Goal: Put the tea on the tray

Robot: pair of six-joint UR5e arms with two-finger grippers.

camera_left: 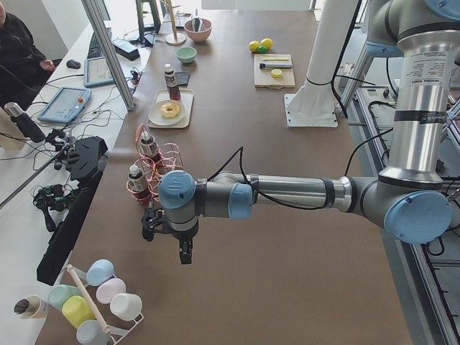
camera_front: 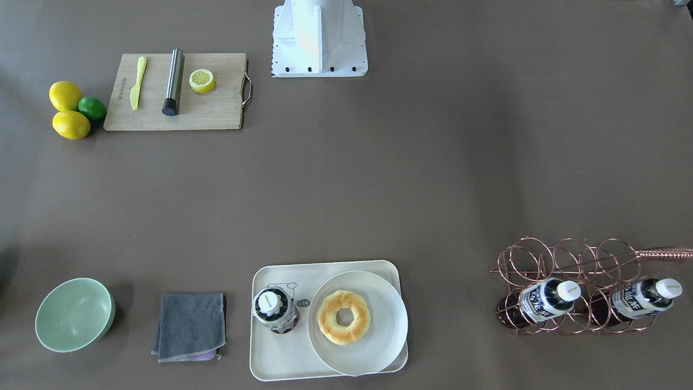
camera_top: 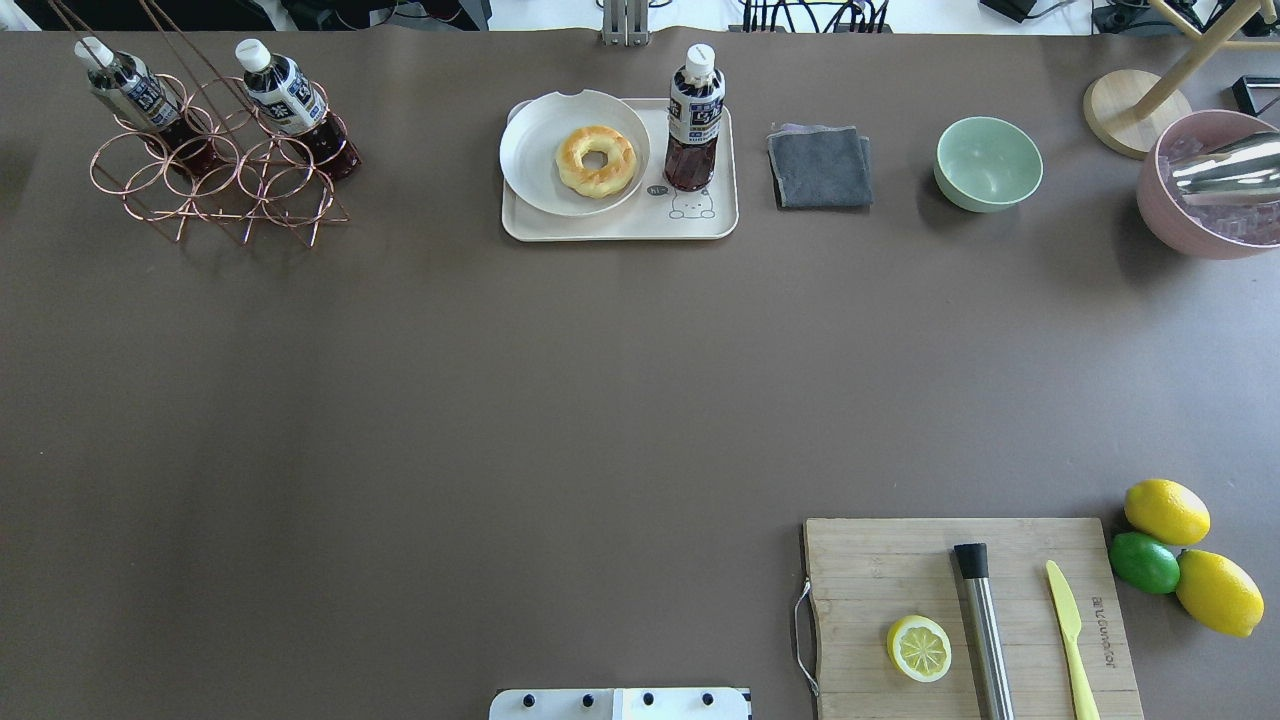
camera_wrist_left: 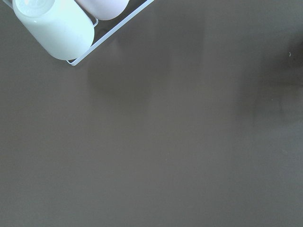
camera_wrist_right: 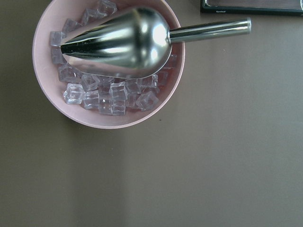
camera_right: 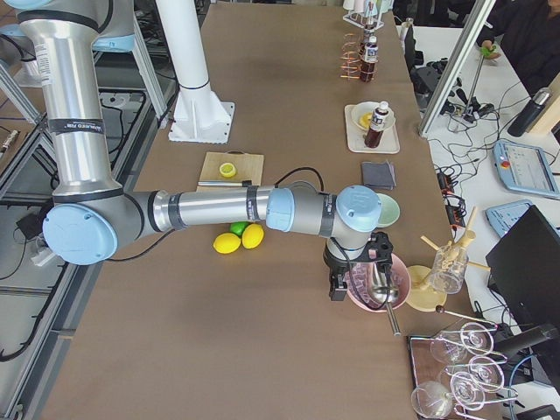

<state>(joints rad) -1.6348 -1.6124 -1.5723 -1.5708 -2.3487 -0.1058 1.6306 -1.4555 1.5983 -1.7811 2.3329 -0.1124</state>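
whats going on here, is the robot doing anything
Nothing is being handled right now. One tea stands upright on the tray, beside the plate with a donut. Two more bottles sit in the rack. The left gripper hangs over the table at one end, and the right gripper is by the ice bowl at the other. The right one's fingers are open; I cannot tell if the left one's are open or shut.

Robotics lab: teach pendants [camera_left: 66, 104], loose cables [camera_top: 800, 14], aluminium posts [camera_left: 109, 54].
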